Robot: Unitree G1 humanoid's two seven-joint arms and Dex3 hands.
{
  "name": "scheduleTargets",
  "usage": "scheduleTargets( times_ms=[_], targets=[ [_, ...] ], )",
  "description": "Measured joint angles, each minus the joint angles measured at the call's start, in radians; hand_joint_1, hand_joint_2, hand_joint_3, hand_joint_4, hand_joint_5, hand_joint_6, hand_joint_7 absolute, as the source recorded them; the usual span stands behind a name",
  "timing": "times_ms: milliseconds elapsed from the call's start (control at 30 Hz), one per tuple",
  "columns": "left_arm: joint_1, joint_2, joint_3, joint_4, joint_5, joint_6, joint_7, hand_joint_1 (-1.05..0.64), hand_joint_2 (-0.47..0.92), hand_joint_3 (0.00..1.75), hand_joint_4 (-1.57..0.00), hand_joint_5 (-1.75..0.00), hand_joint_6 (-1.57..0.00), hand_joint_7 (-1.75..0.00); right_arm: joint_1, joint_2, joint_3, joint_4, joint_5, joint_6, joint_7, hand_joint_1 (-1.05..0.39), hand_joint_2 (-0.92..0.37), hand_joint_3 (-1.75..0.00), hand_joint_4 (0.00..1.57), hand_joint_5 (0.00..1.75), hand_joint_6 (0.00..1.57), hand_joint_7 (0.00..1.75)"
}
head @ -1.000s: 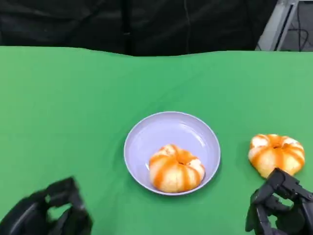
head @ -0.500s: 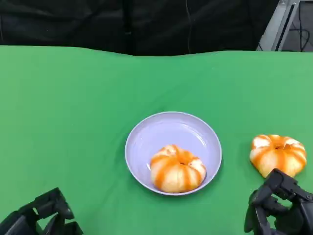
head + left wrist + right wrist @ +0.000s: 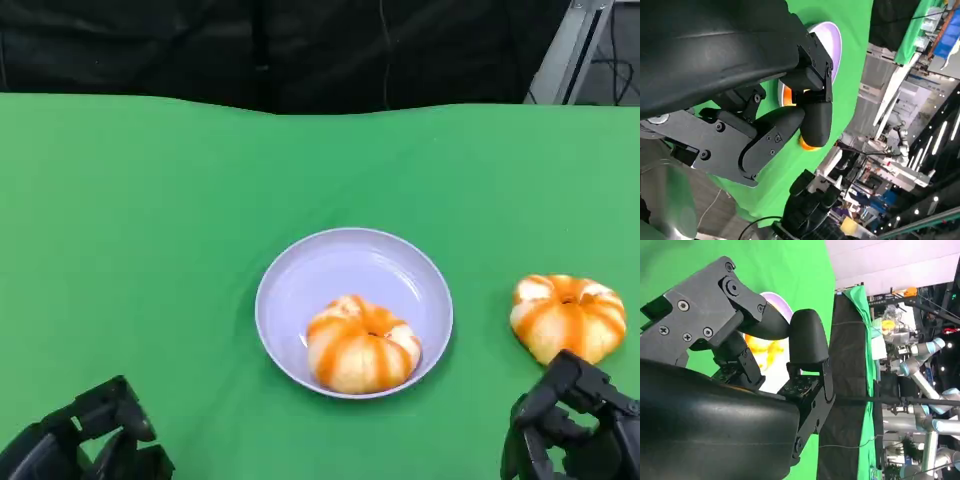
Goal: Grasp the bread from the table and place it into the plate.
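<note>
A round orange-striped bread point(image 3: 362, 345) lies in the front part of the lavender plate point(image 3: 350, 262) at the table's middle. A second bread of the same kind point(image 3: 567, 316) sits on the green cloth to the plate's right. My right hand point(image 3: 575, 430) is just in front of that second bread, a little apart from it, fingers closed and holding nothing. At the lower left my left hand point(image 3: 92, 445) is well away from the plate, also holding nothing. The left wrist view shows the left hand's fingers point(image 3: 790, 125) in front of the plate point(image 3: 833, 37).
The green cloth point(image 3: 150, 230) covers the whole table up to a dark backdrop behind it. A metal frame point(image 3: 560, 50) stands past the far right corner. Bare cloth lies between both hands and the plate.
My left hand has drawn back and down toward the table's near edge, away from the plate. My right hand and both breads have stayed put.
</note>
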Motion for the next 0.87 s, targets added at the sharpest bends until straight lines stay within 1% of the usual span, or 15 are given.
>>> scheduleTargets(
  times_ms=[300,500,867],
  targets=[
    [0.000,-0.001,0.001,-0.022,0.009,0.015,0.017,-0.17,0.74,0.88,-0.90,-1.75,-0.75,-1.75,0.005,0.000,0.000,-0.016,0.002,0.003,0.002,-0.14,-0.49,-1.31,0.88,1.75,0.77,1.62],
    [0.000,-0.005,0.006,-0.024,0.010,0.019,0.025,-0.16,0.73,0.89,-0.91,-1.75,-0.75,-1.75,0.011,-0.002,0.000,-0.030,0.010,0.027,0.003,-0.13,-0.50,-1.30,0.89,1.75,0.78,1.62],
    [0.000,-0.006,0.008,-0.025,0.010,0.023,0.032,-0.14,0.73,0.90,-0.92,-1.75,-0.76,-1.75,0.011,-0.003,0.000,-0.032,0.015,0.029,0.003,-0.14,-0.50,-1.30,0.89,1.75,0.77,1.62]
  ],
)
